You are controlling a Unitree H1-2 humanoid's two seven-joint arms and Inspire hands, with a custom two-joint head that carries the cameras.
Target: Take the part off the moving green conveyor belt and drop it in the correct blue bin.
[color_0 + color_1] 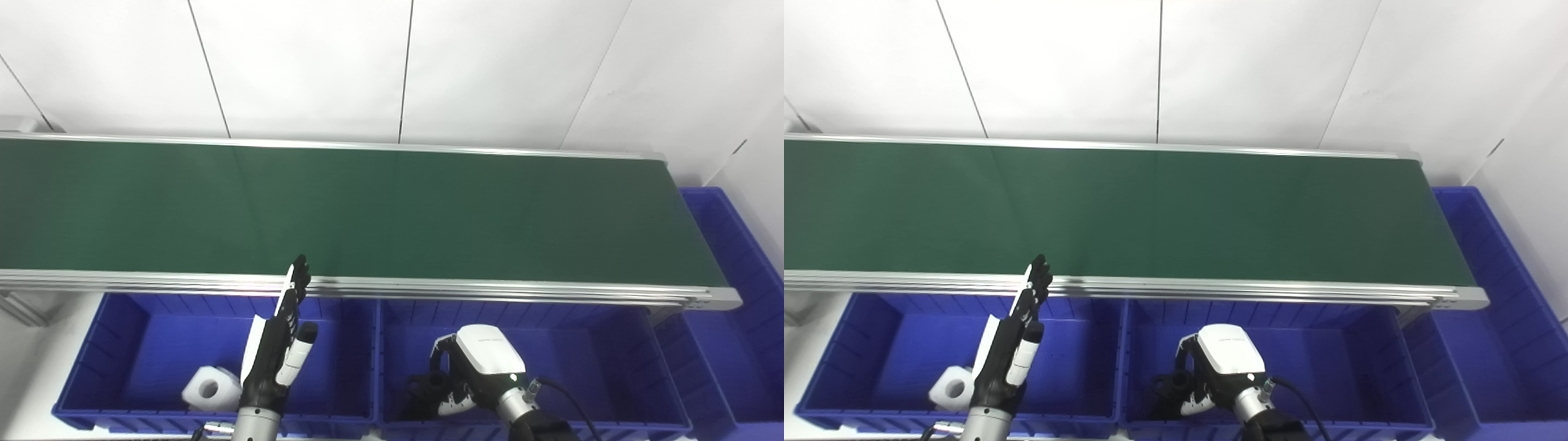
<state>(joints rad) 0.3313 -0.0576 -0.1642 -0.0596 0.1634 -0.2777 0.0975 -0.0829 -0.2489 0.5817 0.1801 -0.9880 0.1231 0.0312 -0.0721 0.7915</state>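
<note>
Parts show up in two places, and neither is on the belt (367, 208), whose green band runs bare from the left edge to its right end. A white part (211, 388) with a round hole lies midway along the near side of the left bin (128, 343). A black part (429, 392) sits in the middle bin (600, 355), right against the right hand (474, 373).

Faint grey lettering marks the white back cover of the right hand, too small to read. I can make out no other writing or label.

The left hand (283, 343) stands upright over the left bin, its fingers (300, 275) straight and close together, tips reaching up to the belt's near aluminium rail (490, 288). The thumb juts out to the side. It holds nothing and does not touch the white part, which lies just beside its wrist.

The right hand is low inside the middle bin, palm turned down and left. Its fingers curl toward the black part, but whether they clamp it or only rest against it I cannot tell.

A third bin (735, 257) sits past the belt's right end.
</note>
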